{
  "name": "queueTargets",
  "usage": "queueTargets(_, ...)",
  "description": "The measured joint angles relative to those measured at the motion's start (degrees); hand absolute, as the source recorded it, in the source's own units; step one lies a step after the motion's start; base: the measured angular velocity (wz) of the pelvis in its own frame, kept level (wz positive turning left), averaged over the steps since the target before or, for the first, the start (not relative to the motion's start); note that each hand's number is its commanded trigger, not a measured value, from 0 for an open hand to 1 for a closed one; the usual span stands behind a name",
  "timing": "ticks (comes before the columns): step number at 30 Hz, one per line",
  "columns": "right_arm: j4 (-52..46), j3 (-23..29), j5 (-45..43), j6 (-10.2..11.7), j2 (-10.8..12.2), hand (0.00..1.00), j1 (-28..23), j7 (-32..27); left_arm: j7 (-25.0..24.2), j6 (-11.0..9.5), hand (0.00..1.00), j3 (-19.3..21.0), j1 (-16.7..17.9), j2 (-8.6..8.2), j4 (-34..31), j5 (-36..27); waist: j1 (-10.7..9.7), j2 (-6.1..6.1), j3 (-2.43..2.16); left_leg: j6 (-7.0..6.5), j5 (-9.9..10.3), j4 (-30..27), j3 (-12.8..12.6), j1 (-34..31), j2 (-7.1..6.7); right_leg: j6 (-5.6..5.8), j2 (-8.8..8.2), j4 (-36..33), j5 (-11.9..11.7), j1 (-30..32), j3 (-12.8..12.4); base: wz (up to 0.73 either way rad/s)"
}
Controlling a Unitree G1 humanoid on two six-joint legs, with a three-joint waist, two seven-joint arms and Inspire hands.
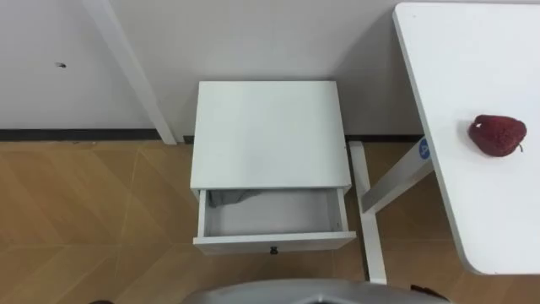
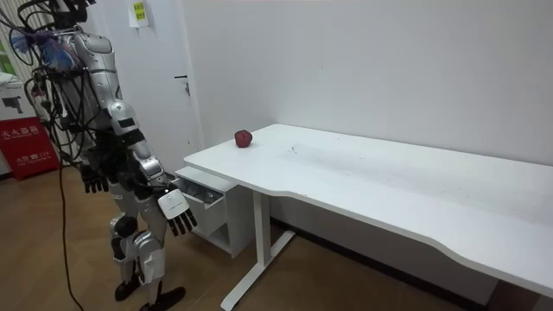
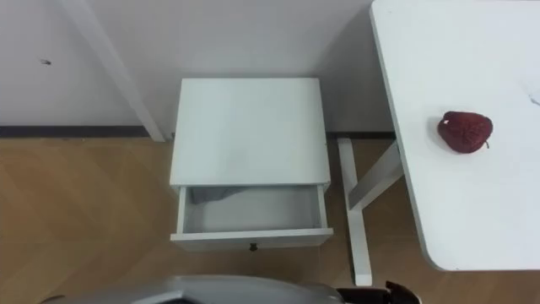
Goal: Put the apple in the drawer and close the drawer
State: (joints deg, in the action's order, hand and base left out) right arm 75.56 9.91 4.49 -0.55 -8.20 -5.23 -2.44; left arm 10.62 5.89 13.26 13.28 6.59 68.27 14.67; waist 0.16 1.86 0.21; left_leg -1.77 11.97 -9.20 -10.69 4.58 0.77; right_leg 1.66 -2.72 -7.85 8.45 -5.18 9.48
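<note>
Squarely before the white nightstand (image 1: 266, 127) and its pulled-out drawer (image 1: 274, 242), the robot hangs its right hand (image 2: 177, 212) and left hand (image 2: 93, 180) low, fingers loosely spread and holding nothing. The dark red apple (image 1: 498, 135) lies on the tabletop (image 1: 472, 211) near the edge beside the nightstand, up and rightward of the nearer right hand, long axis left-right, stem apparently pointing right

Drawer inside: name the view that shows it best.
Left eye view: looks straight down into the open drawer, grey cloth at its back. Right eye view matches; room view shows its side.
</note>
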Motion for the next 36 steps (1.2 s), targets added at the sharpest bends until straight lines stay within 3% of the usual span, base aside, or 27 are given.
queueTargets(6, -0.01, -0.54, 1.81, 0.02, 0.00, 0.00, -0.01, -0.24, 0.00, 0.00, 0.00, 0.00, -0.04, 0.00, -0.07, 0.06, 0.15, 0.01, 0.00, 0.00, 0.00, 0.01, 0.00, -0.01, 0.00, 0.00, 0.01, -0.01, 0.00, 0.09, -0.06, 0.00)
queueTargets(10, 0.00, -1.62, 12.28, 0.16, 0.26, 0.00, -0.09, -1.90, 0.00, -0.27, 0.00, -0.38, -0.43, -0.06, -0.05, -0.42, -0.02, -0.07, 0.00, 0.00, 0.00, -0.01, -0.05, 0.09, 0.01, 0.00, 0.02, -0.02, 0.00, -0.15, -0.30, 0.00)
queueTargets(13, -0.05, 3.99, 22.99, 0.24, 0.31, 0.00, -0.41, -2.01, 0.00, -1.30, 0.00, 1.49, -0.44, -0.09, -0.04, -0.34, -0.43, -0.10, 0.05, -0.03, 0.02, -0.02, -0.12, 0.39, -0.01, 0.00, 0.00, -0.04, 0.00, -0.32, -0.15, 0.00)
queueTargets(15, -1.18, 8.25, 31.59, 0.24, 0.30, 0.00, -0.32, -2.27, 0.04, -1.55, 0.00, 3.20, -0.23, 0.05, -0.04, -0.40, -1.17, -0.13, 0.38, -0.03, 0.03, 0.07, -0.19, 1.06, 0.00, 0.02, 0.01, -0.04, 0.02, -0.89, -0.16, 0.00)
queueTargets(17, -2.67, 13.04, 44.27, 0.66, 0.29, 0.00, -1.11, -2.45, 0.16, -2.37, 0.00, 4.42, 0.07, 0.27, 0.04, -0.46, -2.66, -0.08, 0.39, -0.06, 0.12, 0.02, -0.24, 1.15, 0.01, 0.02, 0.01, -0.01, 0.02, -0.94, -0.06, 0.00)
queueTargets(20, -5.95, 19.70, 60.01, 1.45, 0.33, 0.00, -1.95, -3.90, 0.15, -3.56, 0.00, 5.09, 0.17, 0.91, 0.40, -0.47, -3.77, -0.36, 0.22, -0.07, 0.23, 0.17, -0.41, 1.09, 0.03, 0.02, 0.04, -0.16, 0.02, -0.87, -0.44, -0.04)
queueTargets(23, -8.91, 24.27, 69.65, 2.71, 0.32, 0.00, -2.68, -5.91, 0.15, -4.10, 0.00, 6.76, 0.18, 1.41, 0.41, -0.52, -4.68, -0.29, 0.02, -0.07, 0.23, 0.23, -1.17, 1.27, 0.14, 0.02, 0.15, -0.62, 0.02, -0.56, -1.34, -0.12)
queueTargets(29, -13.00, 29.77, 76.81, 3.90, 0.19, 0.00, -2.38, -11.74, 0.04, -4.15, 0.00, 7.22, 0.13, 2.86, 0.24, -0.69, -5.36, 0.52, -0.44, -0.09, 0.23, 0.14, -2.18, 0.95, 0.17, 0.01, 0.10, -2.03, 0.24, 0.92, -2.19, -0.10)
queueTargets(33, -22.13, 30.87, 78.56, 4.73, 0.17, 0.00, -2.35, -16.96, -0.02, -3.94, 0.00, 7.42, 1.55, 3.26, -1.89, -0.62, -6.23, 1.26, -0.43, -0.10, 0.22, -0.42, -2.63, 0.25, 0.17, -0.04, -0.03, -2.75, 0.46, 2.28, -2.27, -0.06)
queueTargets(36, -28.37, 33.55, 78.44, 6.80, -0.78, 0.00, -1.19, -21.28, -0.02, -3.95, 0.00, 8.25, 1.64, 3.60, -2.01, -0.34, -6.78, 1.70, -0.30, -0.11, 0.21, -0.47, -2.74, -0.10, -0.15, -0.05, -0.04, -2.76, 0.48, 2.25, -2.21, 0.01)
